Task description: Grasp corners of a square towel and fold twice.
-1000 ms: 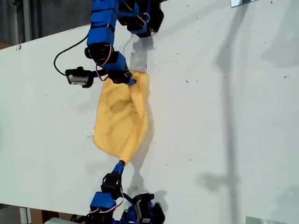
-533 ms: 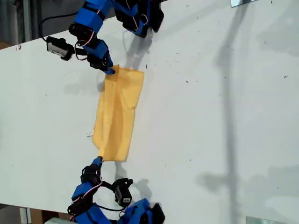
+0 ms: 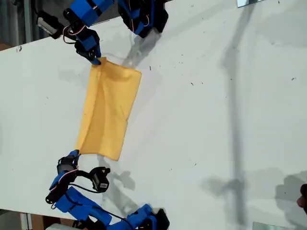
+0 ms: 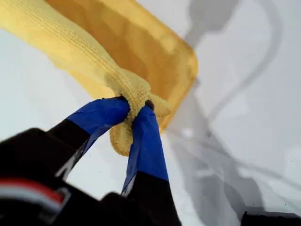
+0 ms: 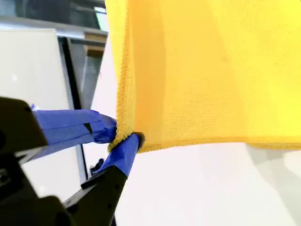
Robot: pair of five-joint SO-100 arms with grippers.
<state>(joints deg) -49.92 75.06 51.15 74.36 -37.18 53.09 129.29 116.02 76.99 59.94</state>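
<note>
The yellow-orange towel (image 3: 108,110) lies doubled into a long flat strip in the exterior view's left half, stretched between two blue-taped grippers. One arm's gripper (image 3: 97,60) pinches the strip's upper left corner, the other arm's gripper (image 3: 76,153) its lower left corner. The wrist views do not settle which arm is which. In the first wrist view my first gripper (image 4: 134,106) is shut on a bunched corner (image 4: 136,92) of the towel (image 4: 122,37). In the second wrist view my second gripper (image 5: 124,136) is shut on a hemmed corner (image 5: 123,127) of the towel (image 5: 211,70).
The white table (image 3: 216,120) spreads wide to the exterior view's right of the towel. One arm base (image 3: 144,19) stands at the table's far edge and another (image 3: 144,220) at its near edge. The far edge runs just behind the upper gripper.
Both grippers have pulled their corners towards the exterior view's left. The towel went from a loose, bunched shape to a flat, taut doubled strip.
</note>
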